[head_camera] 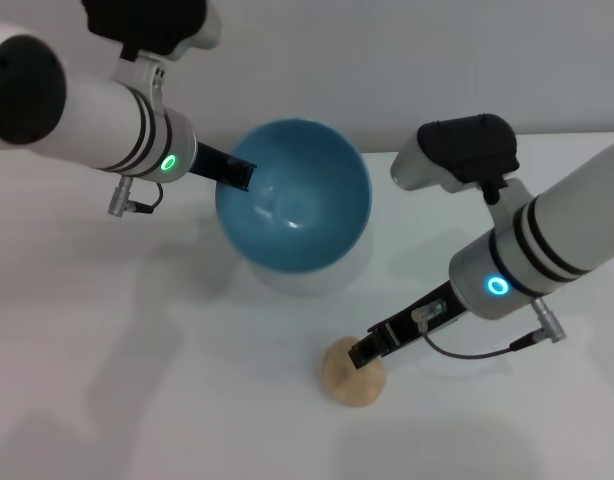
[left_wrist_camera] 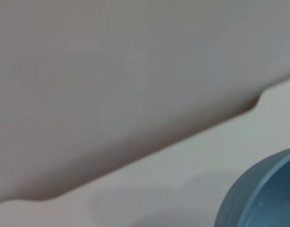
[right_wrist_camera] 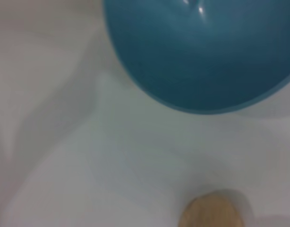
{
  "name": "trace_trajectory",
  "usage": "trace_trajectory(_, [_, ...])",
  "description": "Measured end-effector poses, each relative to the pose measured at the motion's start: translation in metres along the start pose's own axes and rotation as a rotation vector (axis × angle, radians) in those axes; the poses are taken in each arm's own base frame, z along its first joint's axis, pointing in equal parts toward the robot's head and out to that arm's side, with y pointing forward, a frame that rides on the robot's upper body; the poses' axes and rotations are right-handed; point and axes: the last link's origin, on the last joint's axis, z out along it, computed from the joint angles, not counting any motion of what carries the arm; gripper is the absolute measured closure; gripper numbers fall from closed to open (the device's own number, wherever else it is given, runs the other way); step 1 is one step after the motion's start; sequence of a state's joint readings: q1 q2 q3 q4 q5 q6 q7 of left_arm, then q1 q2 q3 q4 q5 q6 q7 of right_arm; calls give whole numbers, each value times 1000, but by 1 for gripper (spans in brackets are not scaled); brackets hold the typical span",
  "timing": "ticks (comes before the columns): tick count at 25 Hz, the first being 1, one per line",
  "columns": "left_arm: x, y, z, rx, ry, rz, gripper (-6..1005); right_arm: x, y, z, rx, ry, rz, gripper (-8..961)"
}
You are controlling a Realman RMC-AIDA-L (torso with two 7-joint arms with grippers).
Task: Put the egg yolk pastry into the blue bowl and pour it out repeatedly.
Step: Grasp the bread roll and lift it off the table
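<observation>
Head view: white table (head_camera: 107, 330); left claw (head_camera: 237, 177) grips blue bowl (head_camera: 293, 195); right claw (head_camera: 367, 352) hovers at pastry (head_camera: 353, 374).

No readable text, labels, brands or numbers appear on anything.

White tabletop (head_camera: 137, 400) filling most of head view, lower and middle frame, soft grey shadows lying across left part. Pale grey wall (head_camera: 387, 60) running along upper frame, meeting tabletop's far edge at upper right. Same wall (left_wrist_camera: 112, 71) taking upper left wrist view.
</observation>
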State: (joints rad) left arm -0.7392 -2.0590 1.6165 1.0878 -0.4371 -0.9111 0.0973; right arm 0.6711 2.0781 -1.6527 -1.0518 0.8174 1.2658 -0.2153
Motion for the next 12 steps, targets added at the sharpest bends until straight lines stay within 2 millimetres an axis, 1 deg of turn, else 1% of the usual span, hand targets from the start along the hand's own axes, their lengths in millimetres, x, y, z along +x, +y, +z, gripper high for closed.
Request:
trace_trajectory(2, [2,3,-2,12,-44,37,990,1,1,3,4,4,-1,661])
trace_trajectory(12, [1,7,-2,10,-59,51,990,5,-7,19,37,-6,19,672])
